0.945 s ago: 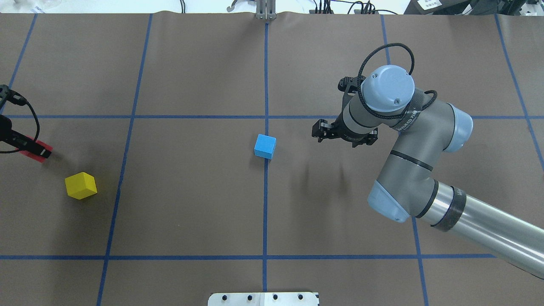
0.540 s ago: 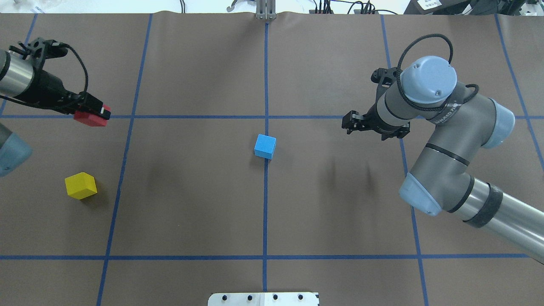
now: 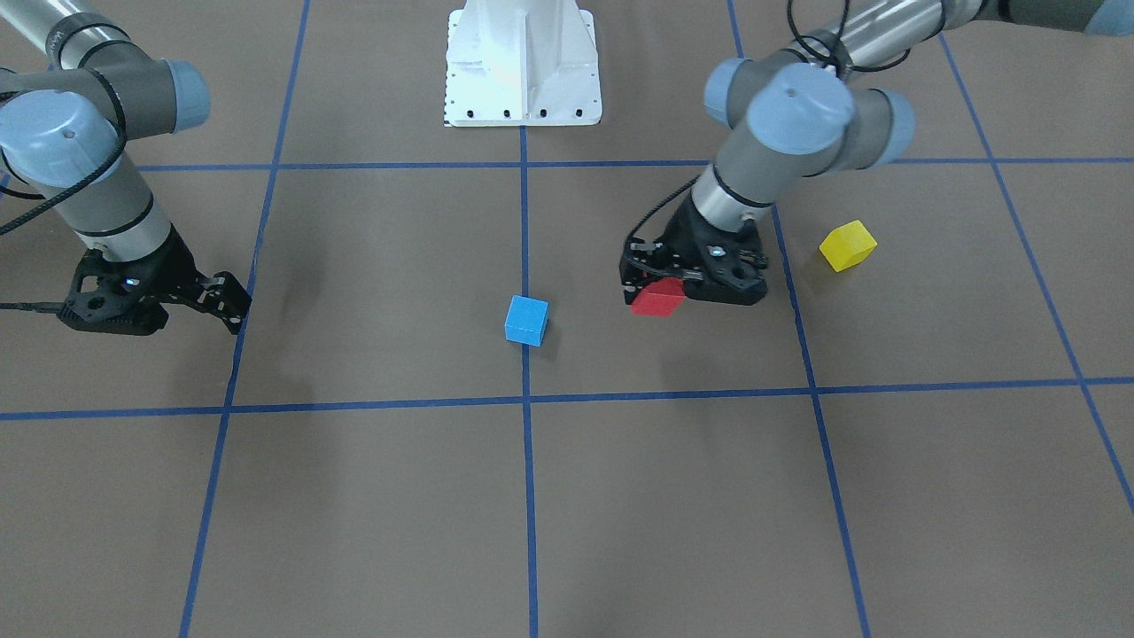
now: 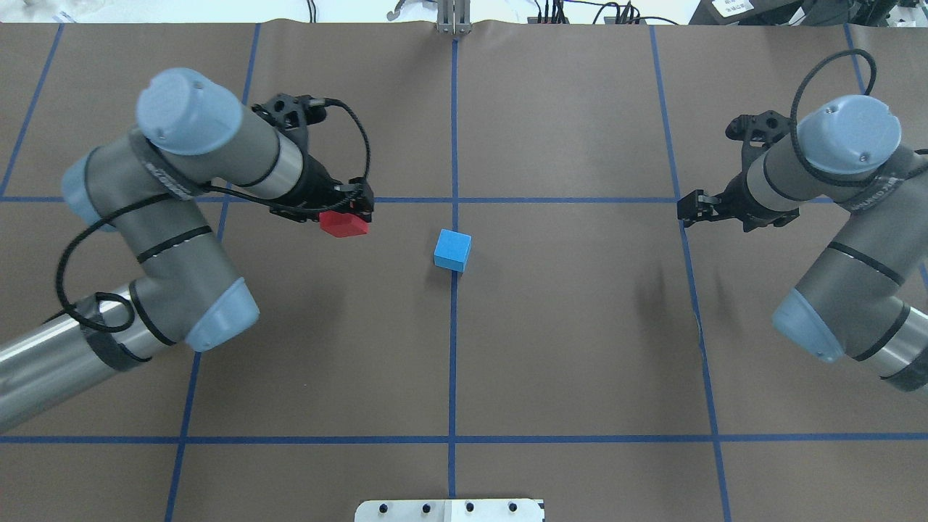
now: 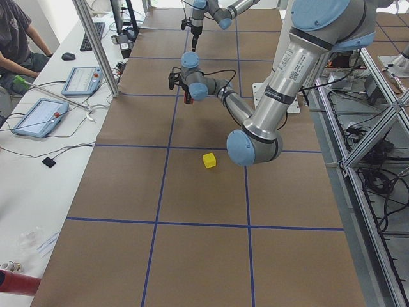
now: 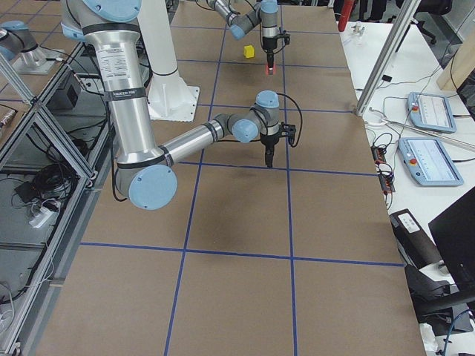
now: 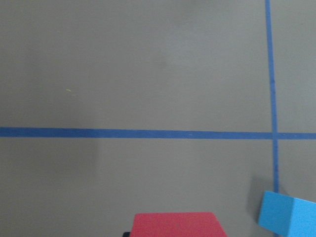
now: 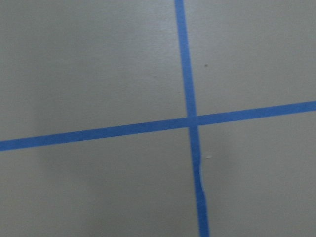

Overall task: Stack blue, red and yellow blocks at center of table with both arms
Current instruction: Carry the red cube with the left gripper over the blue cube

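Observation:
The blue block point(image 4: 452, 250) sits on the center line of the table, also seen in the front view point(image 3: 526, 320) and at the lower right of the left wrist view point(image 7: 289, 220). My left gripper point(image 4: 349, 212) is shut on the red block point(image 4: 344, 224) and holds it above the table, left of the blue block; the red block also shows in the front view point(image 3: 657, 299) and the left wrist view point(image 7: 175, 224). The yellow block point(image 3: 847, 245) lies on the table on my left side, hidden under my left arm in the overhead view. My right gripper point(image 4: 686, 209) is open and empty, far right of the blue block.
Blue tape lines point(image 4: 452, 348) grid the brown table cover. The white robot base plate point(image 3: 521, 62) stands at my edge of the table. An operator point(image 5: 16, 45) sits at a side desk with tablets beyond the table's far edge.
My left arm has swung in from the far left toward the center, carrying the red block. My right arm has pulled back to the right, away from the blue block.

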Controlling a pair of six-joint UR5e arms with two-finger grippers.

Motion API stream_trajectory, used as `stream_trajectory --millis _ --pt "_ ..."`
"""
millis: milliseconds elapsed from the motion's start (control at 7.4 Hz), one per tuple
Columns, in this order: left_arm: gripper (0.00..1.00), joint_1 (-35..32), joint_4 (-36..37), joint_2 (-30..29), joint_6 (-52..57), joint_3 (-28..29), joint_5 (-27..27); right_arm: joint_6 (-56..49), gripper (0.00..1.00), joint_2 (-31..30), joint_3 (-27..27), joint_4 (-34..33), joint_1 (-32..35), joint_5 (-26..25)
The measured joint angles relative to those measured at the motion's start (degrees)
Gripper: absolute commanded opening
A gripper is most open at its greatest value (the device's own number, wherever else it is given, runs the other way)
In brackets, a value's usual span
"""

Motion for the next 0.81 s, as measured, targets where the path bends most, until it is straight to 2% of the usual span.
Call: stream_trajectory --millis 270,540,810 --pt "0.00 4.7 6.2 -9.7 5.6 5.3 6.1 -6.1 1.00 -4.2 -0.4 2.1 3.2 0.8" --pt "0.00 5.5 9.6 -15.1 16.7 9.4 7.6 -8.5 1.00 -5.4 -0.7 2.4 4.4 1.1" --pt "0.00 5.6 12.6 -19.4 20.5 14.7 8.4 -8.8 1.00 -5.6 -0.8 2.4 4.6 1.3"
